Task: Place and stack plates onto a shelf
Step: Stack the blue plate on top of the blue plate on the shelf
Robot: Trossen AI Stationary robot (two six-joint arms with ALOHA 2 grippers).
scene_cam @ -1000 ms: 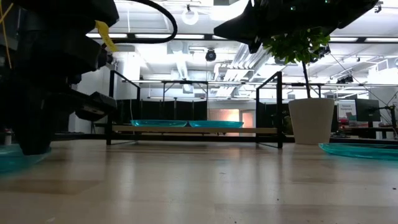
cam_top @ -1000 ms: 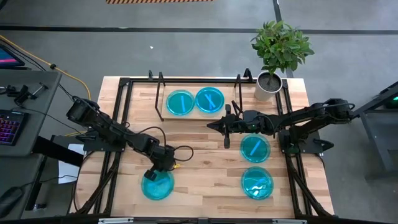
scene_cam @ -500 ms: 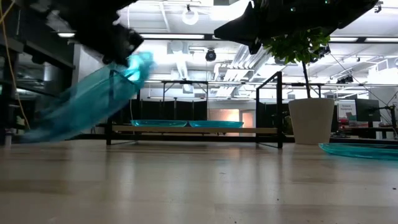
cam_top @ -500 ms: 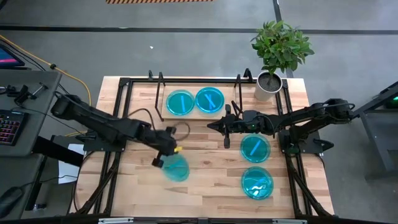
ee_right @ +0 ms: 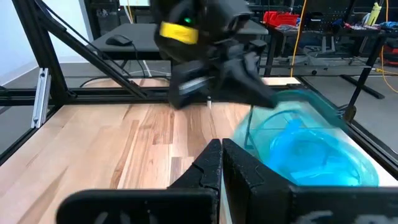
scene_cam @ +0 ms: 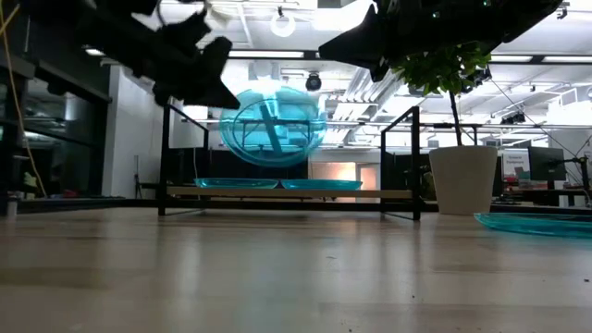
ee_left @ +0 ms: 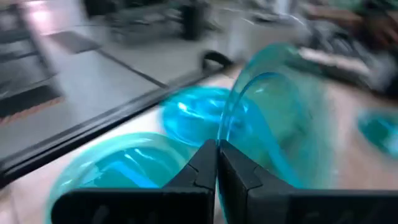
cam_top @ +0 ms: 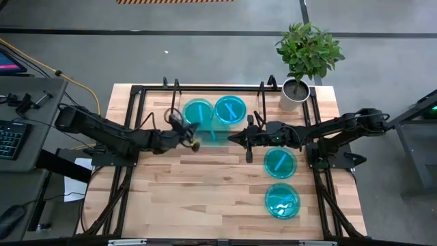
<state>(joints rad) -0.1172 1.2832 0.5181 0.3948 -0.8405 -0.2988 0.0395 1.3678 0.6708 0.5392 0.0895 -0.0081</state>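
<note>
A plate was pinched on edge by the left gripper just before the shelf, for stacking; right gripper seen closed, empty.

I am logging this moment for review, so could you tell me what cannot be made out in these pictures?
- Carried plate: its edges are motion-smeared in the high view.
- Left hand: motion blurs it in the right wrist view.
- Shelf: the low view sees it edge-on, so the count of plates stacked there is unclear.
- Room beyond: blurred in the left wrist view.

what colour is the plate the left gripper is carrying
Translucent cyan-blue with paler streaks; the plate in the left gripper shows best in the low view.
</note>
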